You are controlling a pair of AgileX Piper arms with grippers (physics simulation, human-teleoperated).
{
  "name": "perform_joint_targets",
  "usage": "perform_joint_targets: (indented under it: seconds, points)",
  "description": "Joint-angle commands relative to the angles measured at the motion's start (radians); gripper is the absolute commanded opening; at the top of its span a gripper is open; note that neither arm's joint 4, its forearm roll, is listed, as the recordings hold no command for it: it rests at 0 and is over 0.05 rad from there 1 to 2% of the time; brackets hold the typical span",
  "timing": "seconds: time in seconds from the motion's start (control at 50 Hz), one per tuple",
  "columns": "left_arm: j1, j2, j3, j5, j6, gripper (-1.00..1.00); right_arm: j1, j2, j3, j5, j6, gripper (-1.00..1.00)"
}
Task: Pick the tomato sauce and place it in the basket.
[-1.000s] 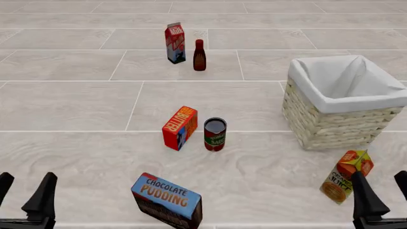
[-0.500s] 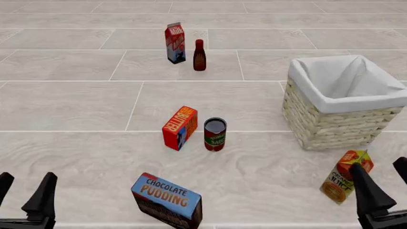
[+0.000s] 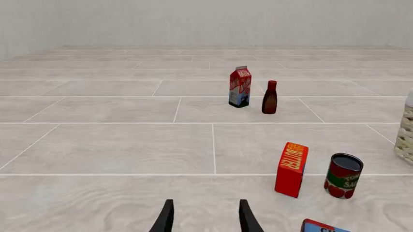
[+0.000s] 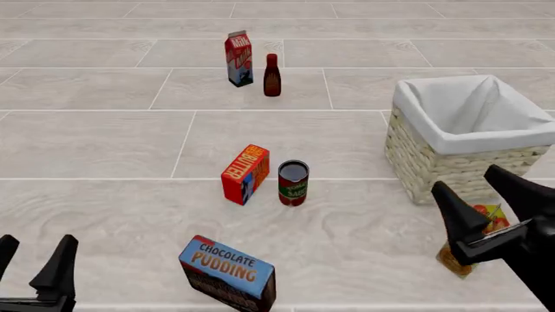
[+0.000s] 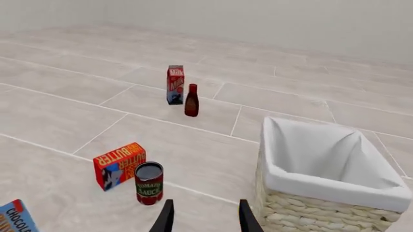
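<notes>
The tomato sauce can point(image 4: 293, 182) stands upright mid-table, red label with a green band and dark top, just right of a red butter box point(image 4: 244, 173). It also shows in the left wrist view point(image 3: 343, 175) and the right wrist view point(image 5: 149, 183). The wicker basket point(image 4: 451, 166) with white lining stands at the right, empty; it also shows in the right wrist view point(image 5: 303, 208). My right gripper point(image 4: 477, 190) is open and raised near the basket's front, well right of the can. My left gripper point(image 4: 33, 257) is open and empty at the near left.
A chocolate pudding box point(image 4: 227, 273) lies at the near centre. An orange juice carton point(image 4: 468, 244) stands near right, partly behind my right gripper. A milk carton point(image 4: 238, 58) and a dark bottle with a red cap point(image 4: 271, 75) stand at the far centre.
My right gripper has risen and moved forward and to the left, from the near right corner to in front of the basket. The left arm and the objects have not moved.
</notes>
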Motion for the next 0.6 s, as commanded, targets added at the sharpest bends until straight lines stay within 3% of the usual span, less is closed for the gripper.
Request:
perform_joint_targets:
  seconds: [0.02,0.06,0.16,0.22,0.26,0.32,0.6]
  points:
    - [0.000,0.000,0.000,0.000,0.000,1.00,0.017,0.280,-0.015,-0.212,0.047,1.00]
    - [0.000,0.000,0.000,0.000,0.000,1.00,0.018,0.334,-0.028,-0.234,0.085,1.00]
    - [0.000,0.000,0.000,0.000,0.000,1.00,0.025,0.432,-0.045,-0.291,0.114,1.00]
    - [0.000,0.000,0.000,0.000,0.000,1.00,0.035,0.452,-0.047,-0.315,0.097,1.00]
    - [0.000,0.000,0.000,0.000,0.000,1.00,0.052,0.479,-0.047,-0.353,0.056,1.00]
    - [0.000,0.000,0.000,0.000,0.000,1.00,0.053,0.534,-0.068,-0.370,0.087,1.00]
    - [0.000,0.000,0.000,0.000,0.000,1.00,0.093,0.696,-0.124,-0.461,0.076,1.00]
